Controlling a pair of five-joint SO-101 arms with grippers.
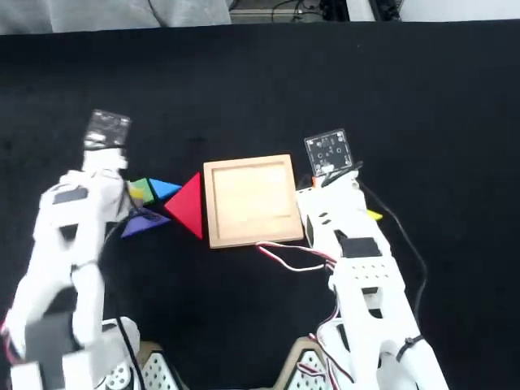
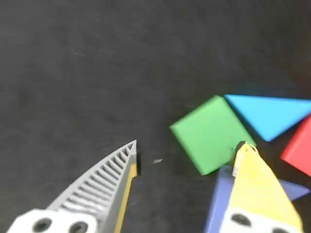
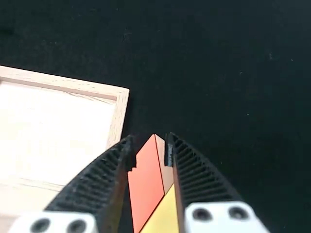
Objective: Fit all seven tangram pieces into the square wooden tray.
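**Right gripper (image 3: 148, 141) is hovering part open above the flat orange tangram piece (image 3: 145, 184): get it clear of the rim before placing**

Black ribbed jaws are hovering above the orange piece. It's not a pinch, with an empty gap showing. A yellow tangram piece (image 3: 163, 221) is sitting right against it below the fingers, and that one isn't caught either. The square wooden tray (image 3: 121, 102) is lying just beside the jaws, corner rim nearest, with no pieces seated in it yet.

How I'd run this step:
- Be closing on the orange piece, then lifting straight up until the orange piece's low edge is clearing the rim, and only then be crossing over.
- Be watching the yellow piece on lift-off. If it's riding along, set down and re-grip.
- Be aiming for a corner so two walls are registering the piece, and lower it flat.
- Be letting go only once it's resting on the tray floor. The main risk is a piece ending up tilted on the rim.

Left gripper (image 2: 188, 145) is hanging spread wide, gripping nothing, over the cluster on the tray's left side. One fingertip is sitting at the green square piece (image 2: 206, 131), which is touching the blue triangle (image 2: 269, 114). The red triangle (image 1: 188, 205) is lying against or just beside the tray wall. I'd be keeping that arm parked so the cluster isn't getting nudged.
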